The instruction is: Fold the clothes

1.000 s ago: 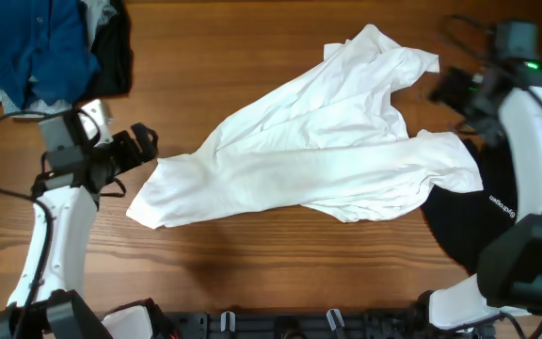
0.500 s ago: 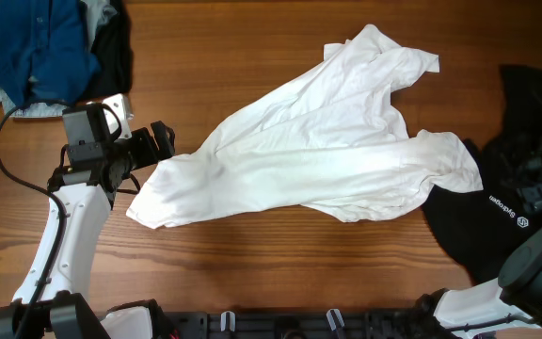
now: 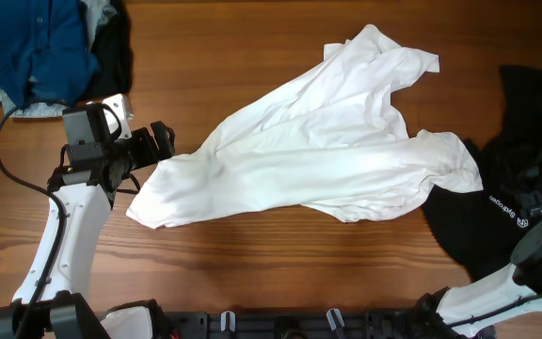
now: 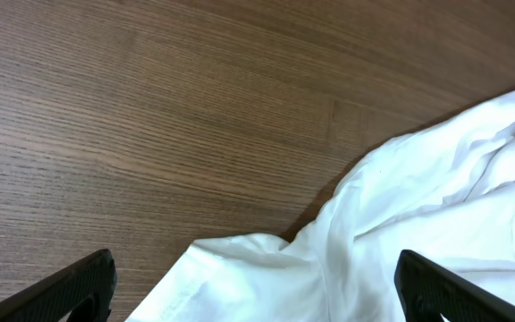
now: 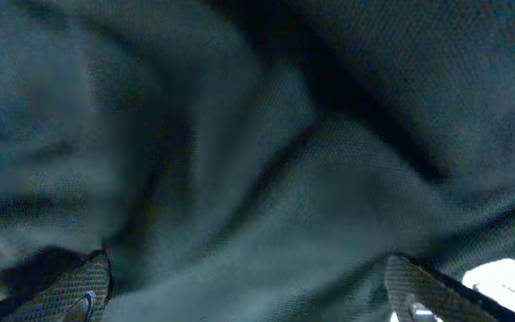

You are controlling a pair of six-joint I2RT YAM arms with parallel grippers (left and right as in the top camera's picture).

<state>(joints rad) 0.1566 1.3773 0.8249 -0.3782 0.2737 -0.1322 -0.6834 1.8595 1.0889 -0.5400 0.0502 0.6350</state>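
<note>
White shirt (image 3: 318, 151), centre, and black garment (image 3: 525, 104), 3 o'clock, both crumpled; blue pile (image 3: 36, 47), 10 o'clock; left gripper (image 3: 165, 138) and right gripper (image 5: 249, 282) wide, empty; folding seemingly unstarted.

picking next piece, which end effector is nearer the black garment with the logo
Right. The right end effector is directly over the black garment; the left end effector is across the table, at the white shirt's far edge.

The left gripper (image 3: 164, 139) has stayed close to the white shirt (image 3: 318, 155); the right gripper (image 5: 249, 291) has swung off the table's (image 3: 252, 38) far corner, over the black garment (image 3: 525, 104)
</note>
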